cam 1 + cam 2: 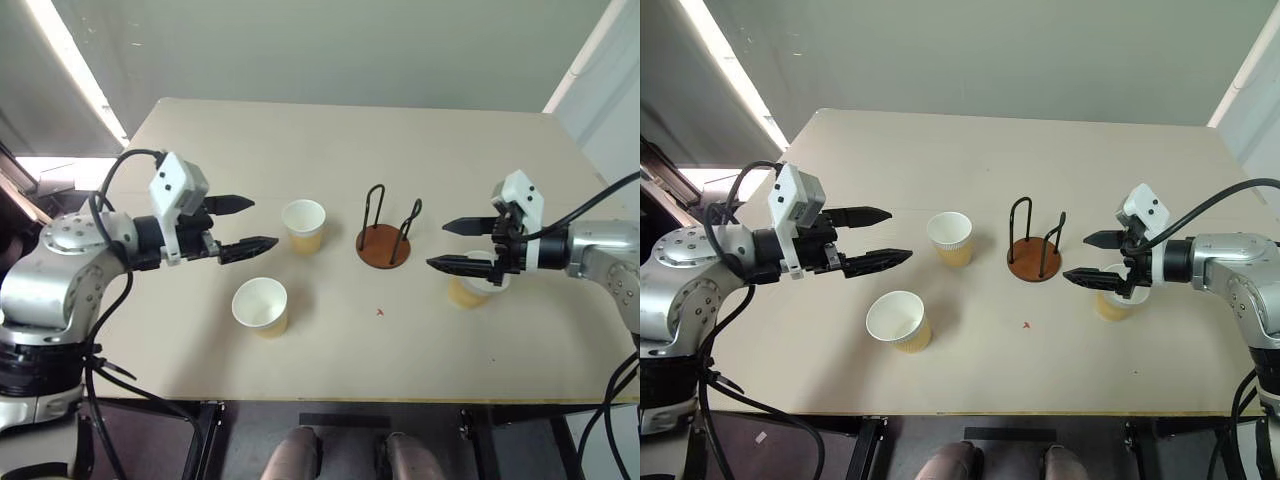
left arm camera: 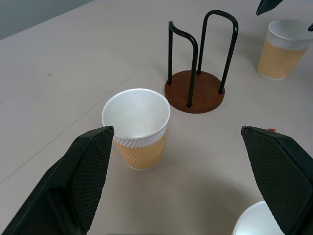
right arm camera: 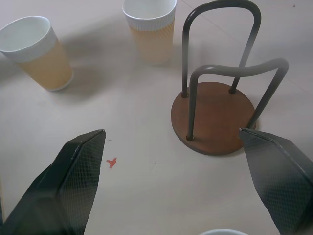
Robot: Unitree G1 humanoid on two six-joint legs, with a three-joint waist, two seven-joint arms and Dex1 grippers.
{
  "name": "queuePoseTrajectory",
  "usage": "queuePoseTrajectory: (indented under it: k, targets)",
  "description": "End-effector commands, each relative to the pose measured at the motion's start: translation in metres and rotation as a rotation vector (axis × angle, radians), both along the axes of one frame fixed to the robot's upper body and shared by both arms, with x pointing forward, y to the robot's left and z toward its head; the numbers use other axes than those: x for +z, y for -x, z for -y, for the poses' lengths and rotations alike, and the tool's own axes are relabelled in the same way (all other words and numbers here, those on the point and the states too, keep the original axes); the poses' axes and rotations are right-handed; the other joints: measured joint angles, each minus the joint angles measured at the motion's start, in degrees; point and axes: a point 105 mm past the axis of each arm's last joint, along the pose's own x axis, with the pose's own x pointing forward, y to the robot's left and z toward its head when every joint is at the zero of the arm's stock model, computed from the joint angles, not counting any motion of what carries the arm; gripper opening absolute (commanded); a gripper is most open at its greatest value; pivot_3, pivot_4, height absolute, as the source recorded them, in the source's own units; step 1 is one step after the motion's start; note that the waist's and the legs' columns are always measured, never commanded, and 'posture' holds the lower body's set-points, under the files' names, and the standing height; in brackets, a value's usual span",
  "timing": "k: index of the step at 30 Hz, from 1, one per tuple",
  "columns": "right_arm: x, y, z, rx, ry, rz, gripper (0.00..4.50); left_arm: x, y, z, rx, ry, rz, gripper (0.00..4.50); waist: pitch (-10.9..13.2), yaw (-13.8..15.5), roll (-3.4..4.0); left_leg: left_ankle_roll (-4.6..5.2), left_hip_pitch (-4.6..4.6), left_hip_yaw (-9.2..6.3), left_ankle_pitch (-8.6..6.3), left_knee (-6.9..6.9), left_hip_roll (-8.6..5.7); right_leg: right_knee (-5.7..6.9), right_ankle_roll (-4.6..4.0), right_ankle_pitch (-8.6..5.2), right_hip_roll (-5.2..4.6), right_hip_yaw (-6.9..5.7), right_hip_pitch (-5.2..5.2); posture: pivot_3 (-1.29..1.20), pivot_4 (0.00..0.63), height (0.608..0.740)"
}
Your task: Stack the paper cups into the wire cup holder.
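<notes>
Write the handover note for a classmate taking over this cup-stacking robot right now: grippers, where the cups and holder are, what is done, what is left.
Left gripper: open, empty, above the table near two upright paper cups.
Right gripper: open, empty, over the third cup.
Wire cup holder: mid-table between the grippers, empty.
Done: nothing stacked.
Left: all three cups go into the holder.
</notes>
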Motion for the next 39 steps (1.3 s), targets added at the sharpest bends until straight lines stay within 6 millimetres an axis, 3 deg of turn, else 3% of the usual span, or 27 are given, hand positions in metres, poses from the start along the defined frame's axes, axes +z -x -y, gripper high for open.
queuePoseTrajectory:
  k: [1, 12, 20, 28, 39]
  targets:
    - [0.01, 0.002, 0.004, 0.002, 0.019, 0.033, 4.5, 0.012, 0.005, -0.001, -0.005, 0.001, 0.043, 4.46, 0.0, 0.0, 0.0, 0.0, 0.0, 0.0, 0.0, 0.0, 0.0, 0.0, 0.0, 0.0, 0.0, 0.0, 0.0, 0.0, 0.15, 0.74]
    - [0.014, 0.005, 0.007, 0.004, 0.036, 0.035, 4.5, 0.018, 0.002, 0.004, -0.035, 0.006, 0.055, 4.46, 0.0, 0.0, 0.0, 0.0, 0.01, 0.0, 0.0, 0.0, 0.0, 0.01, 0.0, 0.0, 0.0, 0.0, 0.01, 0.0, 0.15, 0.74]
    - [0.002, 0.024, 0.002, 0.043, 0.091, -0.062, 4.5, 0.021, -0.002, 0.014, -0.111, -0.009, 0.058, 4.46, 0.0, 0.0, -0.01, 0.0, 0.01, -0.01, 0.0, 0.0, 0.0, 0.01, 0.0, 0.0, 0.0, 0.0, 0.04, 0.0, 0.15, 0.74]
    - [-0.005, -0.003, -0.012, -0.047, 0.074, -0.032, 4.5, 0.021, -0.002, 0.02, -0.179, -0.038, 0.049, 4.46, 0.0, -0.3, -0.01, 0.0, 0.12, 0.03, 0.0, 0.0, 0.02, 0.0, 0.0, 0.0, 0.0, 0.03, 0.05, 0.0, 0.15, 0.74]
    - [-0.014, -0.023, -0.023, -0.099, 0.063, -0.027, 4.5, 0.021, 0.0, 0.02, -0.182, -0.043, 0.048, 4.46, 0.0, -0.4, -0.01, 0.01, 0.09, 0.01, 0.0, 0.0, 0.02, 0.0, 0.0, 0.0, 0.0, 0.02, 0.05, 0.0, 0.15, 0.74]
